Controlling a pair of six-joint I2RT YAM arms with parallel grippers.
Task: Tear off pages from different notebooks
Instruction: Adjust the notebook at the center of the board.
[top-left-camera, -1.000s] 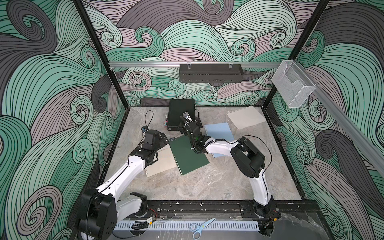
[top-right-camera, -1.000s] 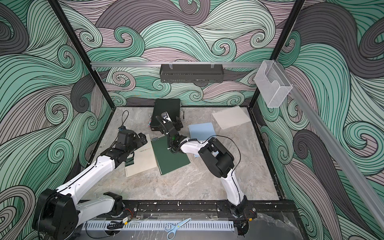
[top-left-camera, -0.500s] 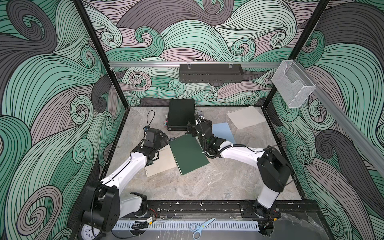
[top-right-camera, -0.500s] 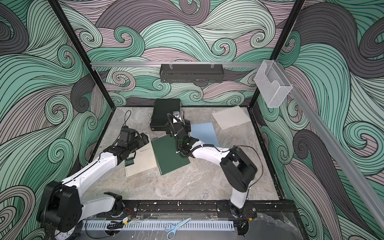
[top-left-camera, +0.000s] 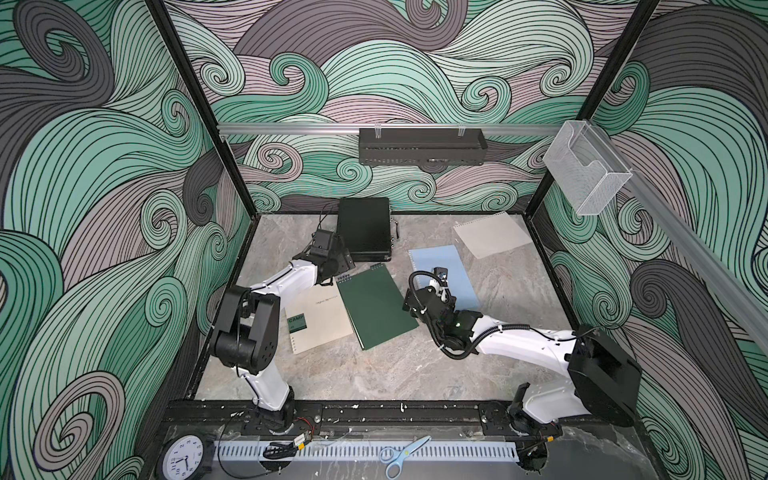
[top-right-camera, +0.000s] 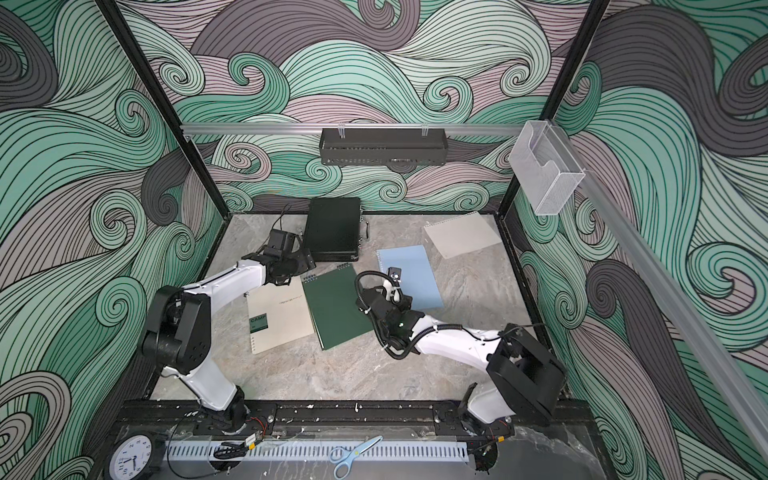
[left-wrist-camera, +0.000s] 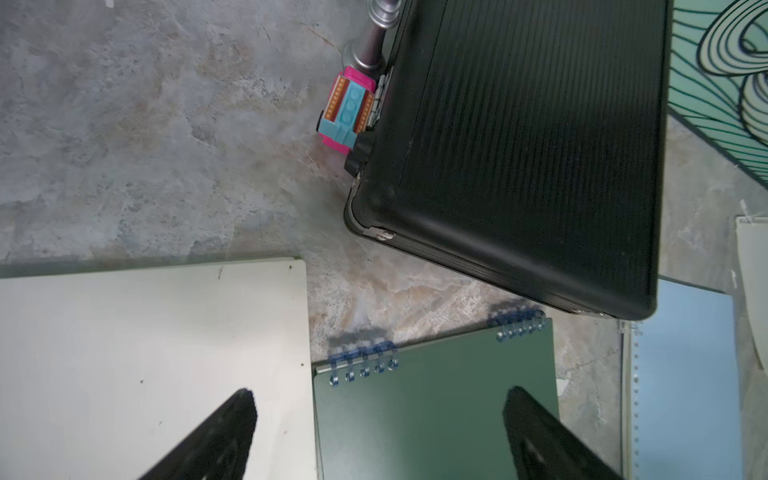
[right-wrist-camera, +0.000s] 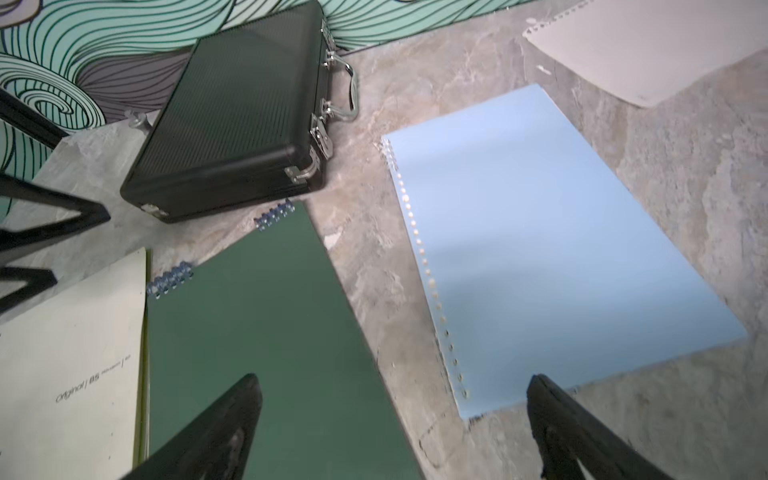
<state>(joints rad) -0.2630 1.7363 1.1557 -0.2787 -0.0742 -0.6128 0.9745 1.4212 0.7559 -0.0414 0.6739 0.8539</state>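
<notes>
Three closed notebooks lie flat on the table: a beige one (top-left-camera: 322, 322) with a green label, a dark green top-bound one (top-left-camera: 376, 309) overlapping its edge, and a light blue one (top-left-camera: 440, 266). A loose cream page (top-left-camera: 490, 235) with punched holes lies at the back right. My left gripper (left-wrist-camera: 380, 392) is open above the green notebook's (left-wrist-camera: 436, 415) spiral edge, one finger over the beige cover (left-wrist-camera: 145, 353). My right gripper (right-wrist-camera: 395, 378) is open and empty above the gap between the green (right-wrist-camera: 266, 353) and blue (right-wrist-camera: 561, 257) notebooks, touching neither.
A black hard case (top-left-camera: 365, 232) with metal latches sits at the back, just behind the left wrist. A small pink and blue block (left-wrist-camera: 347, 112) lies against it. Scissors (top-left-camera: 401, 455) and a clock (top-left-camera: 185, 459) rest on the front rail.
The right arm has drawn back from the green notebook's spiral edge toward the front right. The left gripper has shifted a little toward the back, near the case.
</notes>
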